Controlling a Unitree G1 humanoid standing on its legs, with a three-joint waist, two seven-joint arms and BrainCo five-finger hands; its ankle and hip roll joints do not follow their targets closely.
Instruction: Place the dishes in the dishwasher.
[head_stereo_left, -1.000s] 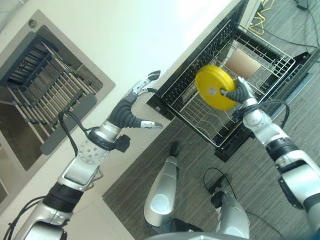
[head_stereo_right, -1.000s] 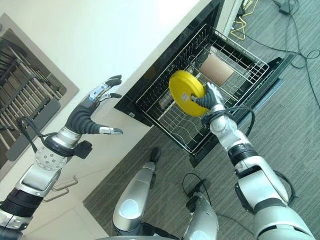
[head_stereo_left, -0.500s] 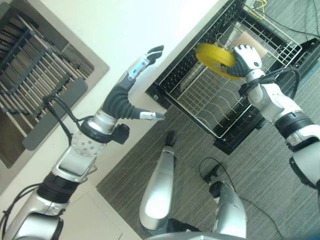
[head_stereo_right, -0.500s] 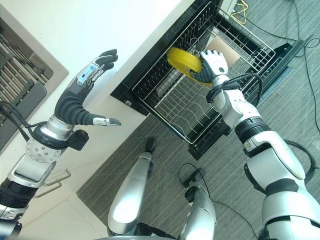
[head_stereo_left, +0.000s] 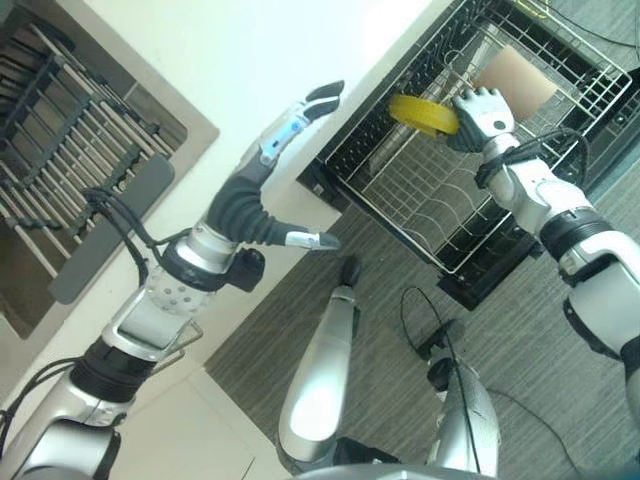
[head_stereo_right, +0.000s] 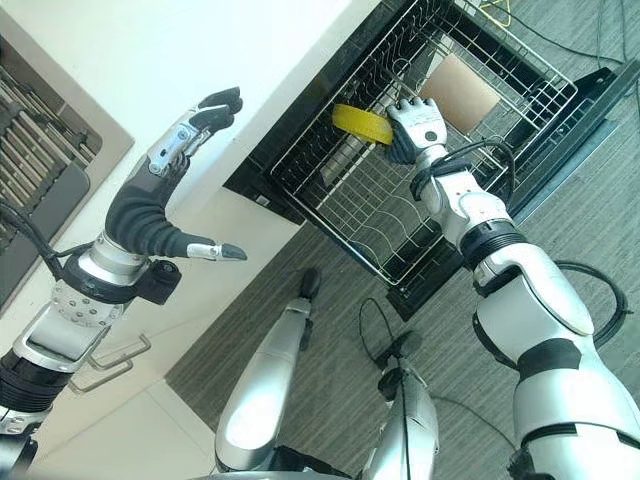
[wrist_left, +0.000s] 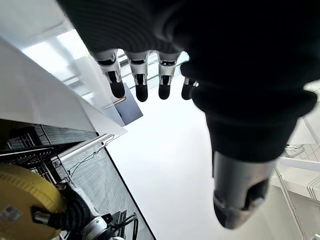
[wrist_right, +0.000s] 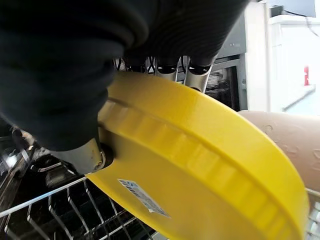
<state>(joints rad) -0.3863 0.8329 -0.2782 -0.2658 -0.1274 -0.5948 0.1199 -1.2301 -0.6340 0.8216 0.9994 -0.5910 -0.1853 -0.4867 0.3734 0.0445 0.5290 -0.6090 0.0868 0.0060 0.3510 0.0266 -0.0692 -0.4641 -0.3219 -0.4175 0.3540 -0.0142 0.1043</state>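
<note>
Yellow plate (head_stereo_left: 422, 113): pinched in right robot hand (head_stereo_left: 478, 117), held over dishwasher rack (head_stereo_left: 430, 210) beside a tan dish (head_stereo_left: 517, 78) already racked, not yet slotted; left robot hand (head_stereo_left: 262, 185) spread wide, empty, above white desk (head_stereo_left: 240, 60).

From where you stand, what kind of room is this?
Most likely a kitchen, or a mock-up of one: a white counter with a sunken sink, and below it a pulled-out dishwasher rack where the right hand holds a yellow plate.

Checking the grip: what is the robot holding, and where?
The right hand pinches a yellow plate at its rim; the left hand holds nothing.
</note>
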